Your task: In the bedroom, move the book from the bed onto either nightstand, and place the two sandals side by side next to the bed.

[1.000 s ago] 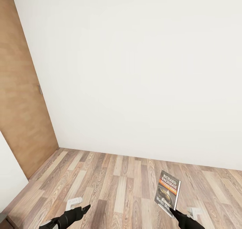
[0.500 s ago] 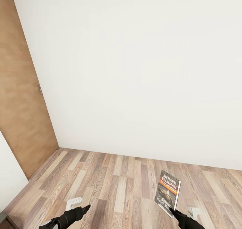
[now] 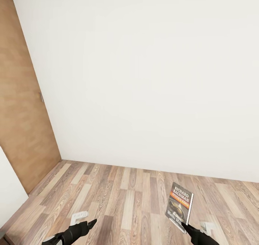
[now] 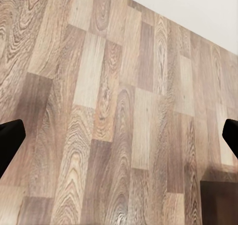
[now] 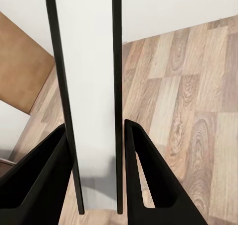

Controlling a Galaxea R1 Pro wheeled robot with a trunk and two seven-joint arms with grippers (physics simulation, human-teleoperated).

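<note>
My right gripper [image 3: 185,226] is shut on the book [image 3: 180,206], a thin paperback with white "Richard Bachman" lettering and an orange band. It holds the book upright by its lower edge, above the wood floor. In the right wrist view the book's pale page edge [image 5: 89,86] stands between the two black fingers [image 5: 44,175]. My left gripper [image 3: 91,222] hangs low at the left, open, its fingertips [image 4: 10,138] far apart over bare planks. The bed, the nightstand and the sandals are out of view.
A white wall [image 3: 144,76] stands close ahead and meets a brown wooden door [image 3: 21,108] at the left corner. Light-brown plank floor [image 3: 122,194] runs from the wall toward me. Two small white pieces [image 3: 79,216] [image 3: 207,226] show low by my arms.
The whole picture has shifted slightly, the door sliding a little to the left, so the camera has moved. Both arms and the held book keep their places.
</note>
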